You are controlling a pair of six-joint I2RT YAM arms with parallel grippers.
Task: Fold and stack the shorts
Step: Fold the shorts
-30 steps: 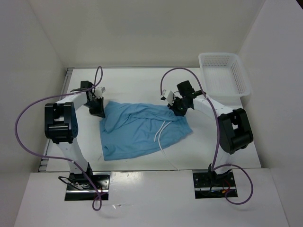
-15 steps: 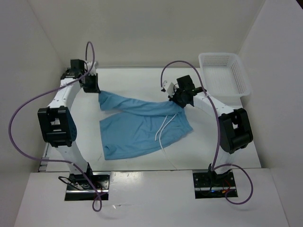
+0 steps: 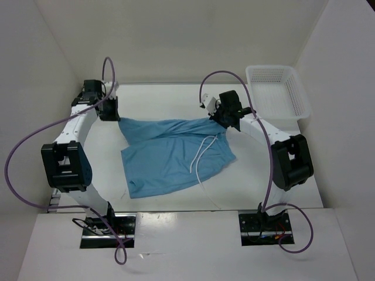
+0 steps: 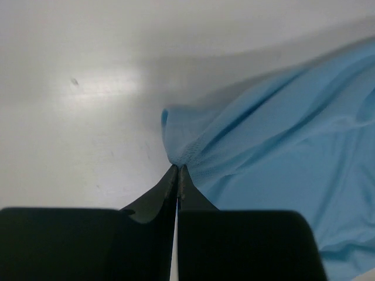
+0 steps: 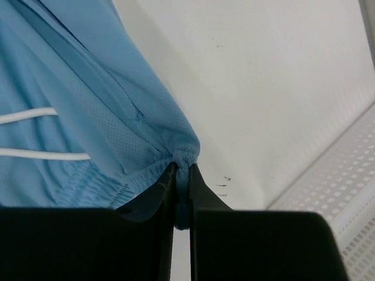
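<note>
The light blue shorts [image 3: 170, 153] lie stretched across the middle of the table, with the white drawstring [image 3: 199, 161] trailing toward the near edge. My left gripper [image 3: 116, 116] is shut on the shorts' far-left corner [image 4: 187, 149]. My right gripper [image 3: 218, 119] is shut on the gathered waistband corner [image 5: 184, 153] at the far right. The cloth is pulled taut between the two grippers along its far edge. The near part rests on the table.
A white plastic mesh basket [image 3: 275, 91] stands at the far right corner, close to my right arm; its rim shows in the right wrist view [image 5: 351, 181]. White walls enclose the table on the left, back and right.
Both grippers moved away from the bases and apart with the cloth held. The shorts' far edge has been drawn out from a bunched state into a straight, taut line.
</note>
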